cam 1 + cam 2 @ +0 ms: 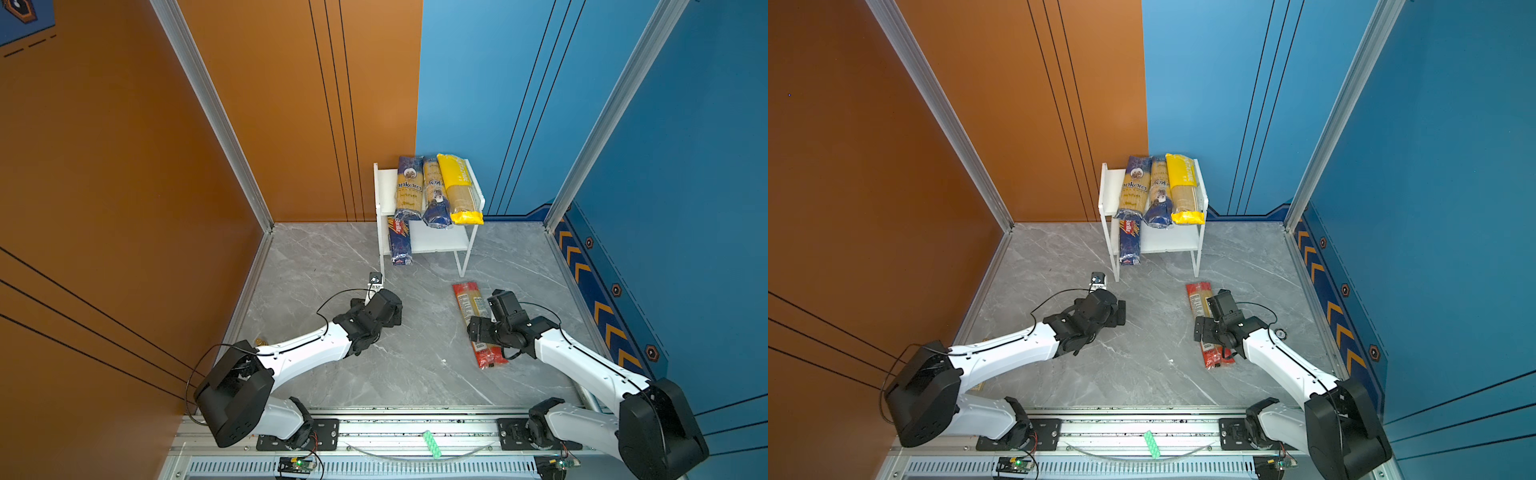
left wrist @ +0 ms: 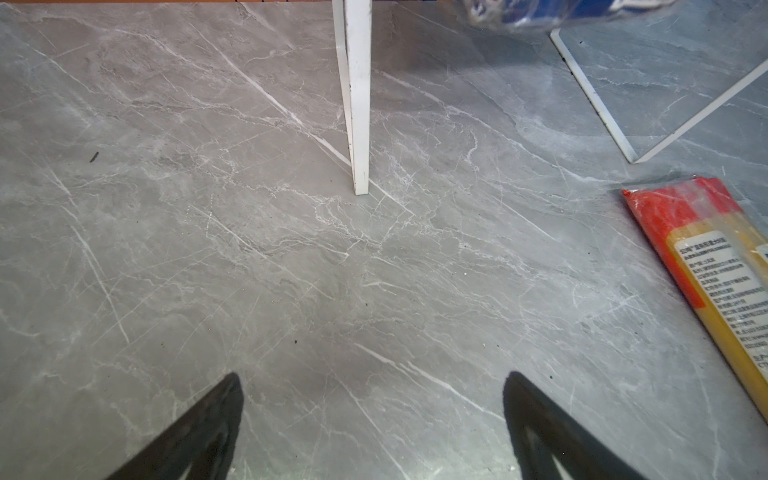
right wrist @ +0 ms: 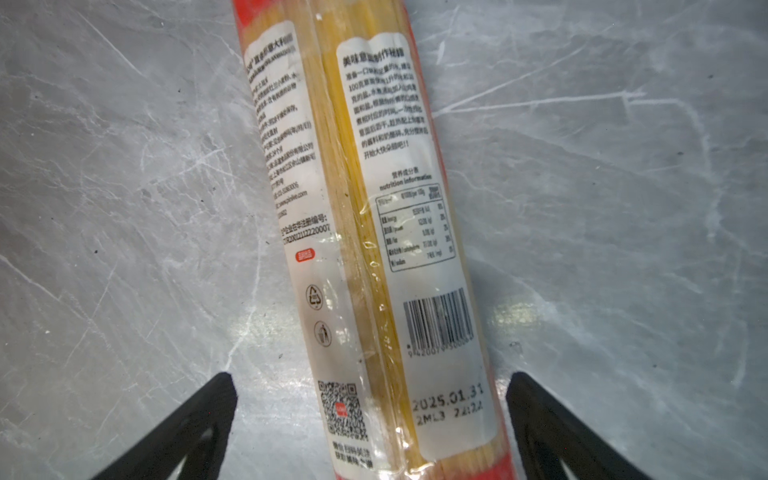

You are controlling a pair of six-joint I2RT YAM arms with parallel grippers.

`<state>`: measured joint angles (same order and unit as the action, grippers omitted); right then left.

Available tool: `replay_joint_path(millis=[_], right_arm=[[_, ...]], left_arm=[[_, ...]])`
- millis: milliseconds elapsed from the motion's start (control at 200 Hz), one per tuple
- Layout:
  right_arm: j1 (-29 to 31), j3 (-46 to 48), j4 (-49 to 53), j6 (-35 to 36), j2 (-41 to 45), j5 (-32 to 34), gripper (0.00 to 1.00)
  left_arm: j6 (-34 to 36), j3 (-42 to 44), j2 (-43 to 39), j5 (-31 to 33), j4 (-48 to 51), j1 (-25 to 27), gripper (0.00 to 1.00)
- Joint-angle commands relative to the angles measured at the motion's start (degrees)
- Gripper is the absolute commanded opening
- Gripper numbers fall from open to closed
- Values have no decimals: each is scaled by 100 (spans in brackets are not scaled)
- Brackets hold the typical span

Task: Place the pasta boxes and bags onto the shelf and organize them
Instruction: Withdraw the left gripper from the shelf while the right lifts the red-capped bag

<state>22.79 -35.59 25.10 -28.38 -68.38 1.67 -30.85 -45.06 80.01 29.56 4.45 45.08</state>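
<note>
1. The shelf [image 1: 384, 187] stands at 12 o'clock on the worktop [image 1: 415, 332], backed against the walls. Its top tier is full. Two ankara packs [image 1: 409, 187] [image 1: 434, 191] and a yellow pack [image 1: 459, 187] lie side by side, and their near ends overhang the front edge.
2. The Barilla pack [image 1: 400, 241] lies on the lower tier at the 9 o'clock side, its near end poking past the front edge. It is probably kept to the side to save space, since the rest of the lower board [image 1: 440, 239] is bare.
3. The red-ended pack [image 1: 467, 301] is the only one off the shelf. It lies flat on the worktop at 5 o'clock from the shelf, just past the front-right leg [image 1: 463, 262], with its long axis running roughly 11-to-5.
4. The right jaws are wide open and grip nothing. They straddle the red-ended pack across its narrow width with a finger [image 3: 195, 424] on each side, neither touching it. This looks like a pre-grasp.
5. The left jaws are open and empty over bare worktop at 7 o'clock from the shelf, with the front-left leg [image 2: 359, 104] just ahead. They are likely parked out of the right arm's [image 1: 582, 361] way.
6. There is open worktop between the pack and the shelf. The free slot lies toward 11 o'clock, where the front-right leg, the overhanging top packs and the Barilla end could snag.
</note>
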Motion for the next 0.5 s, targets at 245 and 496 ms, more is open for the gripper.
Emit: replay_joint_path(millis=[245,496], right_arm=[[-55,157,-62,-87,-517,79,100],[-16,149,-284,-53,-882,-76,100]], left_arm=[[-85,58,-16,126,245,51,98],[-348,41,-38,331,425,49,98]])
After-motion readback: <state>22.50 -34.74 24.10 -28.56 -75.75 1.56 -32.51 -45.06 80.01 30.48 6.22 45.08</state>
